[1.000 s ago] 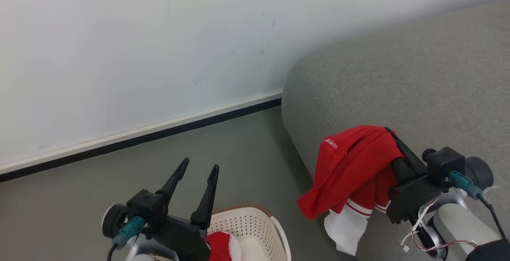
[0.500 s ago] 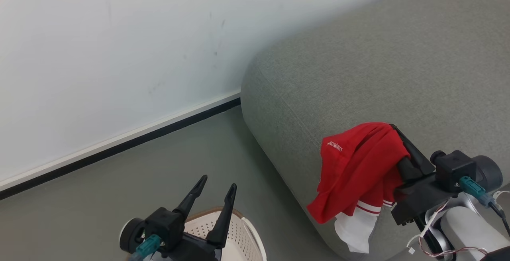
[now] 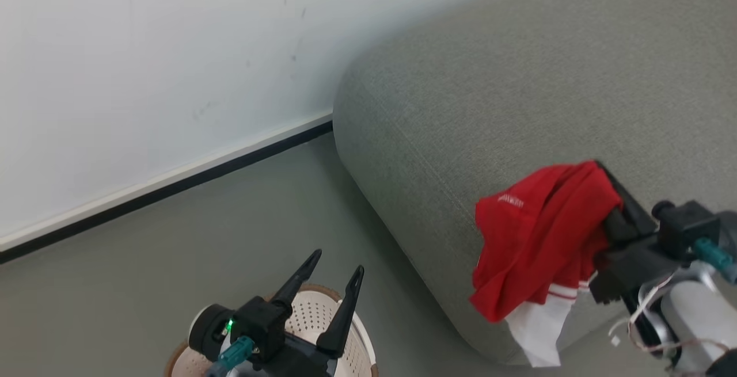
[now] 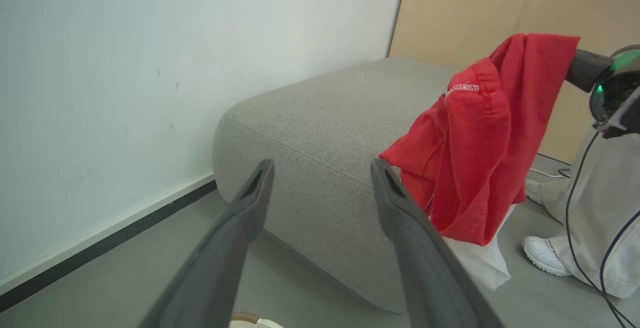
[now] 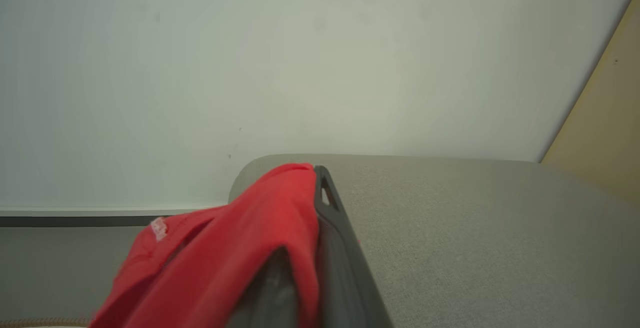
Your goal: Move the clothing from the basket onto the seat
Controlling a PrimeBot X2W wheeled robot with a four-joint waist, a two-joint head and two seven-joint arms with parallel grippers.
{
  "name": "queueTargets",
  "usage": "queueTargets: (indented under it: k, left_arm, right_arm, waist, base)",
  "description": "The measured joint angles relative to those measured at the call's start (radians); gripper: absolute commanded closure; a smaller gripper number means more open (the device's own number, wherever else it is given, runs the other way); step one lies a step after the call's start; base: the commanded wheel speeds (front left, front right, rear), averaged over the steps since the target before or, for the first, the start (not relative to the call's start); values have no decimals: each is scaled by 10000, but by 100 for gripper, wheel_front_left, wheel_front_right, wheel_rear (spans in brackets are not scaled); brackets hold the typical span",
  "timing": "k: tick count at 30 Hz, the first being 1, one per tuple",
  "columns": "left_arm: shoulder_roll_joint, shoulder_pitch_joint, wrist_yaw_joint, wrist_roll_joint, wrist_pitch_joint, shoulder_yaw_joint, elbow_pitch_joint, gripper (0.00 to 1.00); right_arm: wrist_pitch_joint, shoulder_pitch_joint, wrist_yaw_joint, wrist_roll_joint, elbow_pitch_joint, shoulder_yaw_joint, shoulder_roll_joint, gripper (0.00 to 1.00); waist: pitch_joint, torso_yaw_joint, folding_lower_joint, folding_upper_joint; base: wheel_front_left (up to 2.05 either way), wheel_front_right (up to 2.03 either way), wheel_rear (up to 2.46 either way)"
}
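Note:
A red piece of clothing (image 3: 541, 239) with a white striped hem hangs from my right gripper (image 3: 601, 167), which is shut on it at the near edge of the grey seat (image 3: 506, 77). Its white panel dangles below the seat's front corner. The left wrist view shows the clothing (image 4: 480, 137) draped beside the seat (image 4: 310, 117). In the right wrist view the cloth (image 5: 235, 258) covers my right gripper (image 5: 317, 175) over the seat (image 5: 475, 228). My left gripper (image 3: 337, 265) stands open and holds nothing above the cream basket (image 3: 308, 308); its inside is mostly hidden. The open left gripper (image 4: 322, 168) points toward the seat.
A white wall (image 3: 144, 49) with a black skirting strip (image 3: 173, 187) runs behind the grey floor (image 3: 144, 273). A pale wooden panel (image 4: 475, 7) stands beyond the seat. A person's white shoe (image 4: 545, 257) and pale trouser leg (image 4: 600, 228) are at the seat's far side.
The head camera has shifted. My right gripper has carried the red clothing further right and higher along the seat's edge. The left gripper stays open above the basket.

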Motion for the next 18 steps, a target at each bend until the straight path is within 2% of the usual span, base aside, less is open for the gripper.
queueTargets:
  k: [8, 12, 18]
  left_arm:
    - [119, -526, 13, 176, 178, 35, -385, 0]
    - [230, -927, 86, 255, 301, 119, -700, 0]
    - [286, -1476, 222, 318, 518, 383, -1220, 0]
  right_arm:
    - [0, -1967, 359, 90, 673, -364, 0, 100]
    - [25, -3282, 600, 105, 1127, -573, 6, 100]
    - [201, -5447, 792, 226, 1894, -1198, -128, 100]
  waist:
    - [607, 244, 1, 0]
    - [1025, 428, 1, 0]
    - [1741, 752, 2, 1]
  base:
    - [0, 0, 0]
    - [0, 0, 0]
    - [0, 0, 0]
